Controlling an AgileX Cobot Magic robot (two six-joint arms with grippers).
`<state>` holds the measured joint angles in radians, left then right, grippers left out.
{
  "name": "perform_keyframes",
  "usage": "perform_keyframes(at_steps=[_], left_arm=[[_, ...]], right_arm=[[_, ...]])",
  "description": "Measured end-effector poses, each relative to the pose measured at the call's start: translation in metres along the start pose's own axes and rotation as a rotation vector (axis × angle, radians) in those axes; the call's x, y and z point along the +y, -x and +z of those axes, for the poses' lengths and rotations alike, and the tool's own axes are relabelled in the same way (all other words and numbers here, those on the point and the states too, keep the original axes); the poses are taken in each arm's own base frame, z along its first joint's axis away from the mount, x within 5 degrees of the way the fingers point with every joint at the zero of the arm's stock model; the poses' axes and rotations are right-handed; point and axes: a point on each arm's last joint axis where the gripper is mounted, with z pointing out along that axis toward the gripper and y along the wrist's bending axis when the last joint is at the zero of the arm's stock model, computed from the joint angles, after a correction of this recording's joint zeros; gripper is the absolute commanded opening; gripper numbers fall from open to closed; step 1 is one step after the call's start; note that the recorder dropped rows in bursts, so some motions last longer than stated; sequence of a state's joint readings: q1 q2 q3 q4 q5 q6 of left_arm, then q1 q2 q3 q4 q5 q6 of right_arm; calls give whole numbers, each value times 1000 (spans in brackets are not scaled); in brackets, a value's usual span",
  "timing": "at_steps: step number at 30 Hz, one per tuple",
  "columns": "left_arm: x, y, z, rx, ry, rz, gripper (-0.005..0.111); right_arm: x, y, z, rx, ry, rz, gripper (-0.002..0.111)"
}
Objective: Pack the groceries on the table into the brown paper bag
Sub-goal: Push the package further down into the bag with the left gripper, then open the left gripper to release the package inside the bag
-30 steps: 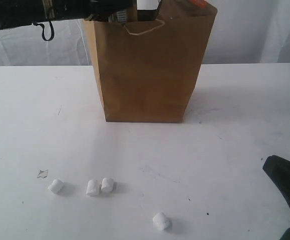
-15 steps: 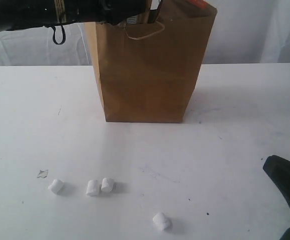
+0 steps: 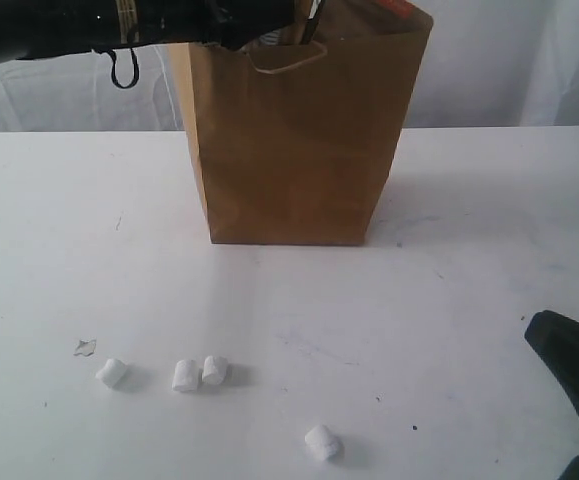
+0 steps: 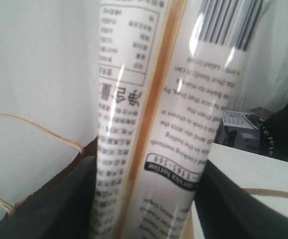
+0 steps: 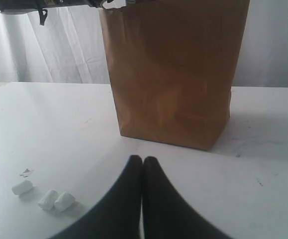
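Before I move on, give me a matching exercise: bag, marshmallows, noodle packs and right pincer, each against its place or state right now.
Things
1. bag
2. marshmallows
3. noodle packs
4. right pincer

Places or states
A. shut and empty, well above the table
B. between the fingers of the left pincer, at the bag's mouth
C. standing upright, far side of the table
D. loose on the table, in front of the bag

Pairs: 1-C, 2-D, 3-B, 4-A
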<state>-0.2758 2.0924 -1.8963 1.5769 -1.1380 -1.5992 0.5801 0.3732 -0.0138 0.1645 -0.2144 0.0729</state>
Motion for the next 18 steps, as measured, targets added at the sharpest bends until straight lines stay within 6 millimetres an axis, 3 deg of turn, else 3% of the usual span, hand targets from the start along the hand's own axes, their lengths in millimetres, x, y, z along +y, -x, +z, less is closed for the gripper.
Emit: perform_keyframes(at_steps=[9, 18], left_arm=[[-7, 20, -12, 76, 45, 129, 59], [7, 23, -30, 92, 106, 125, 59]], right_arm=[[0, 0, 0, 0, 0, 0, 0], [0, 0, 0, 0, 0, 0, 0]])
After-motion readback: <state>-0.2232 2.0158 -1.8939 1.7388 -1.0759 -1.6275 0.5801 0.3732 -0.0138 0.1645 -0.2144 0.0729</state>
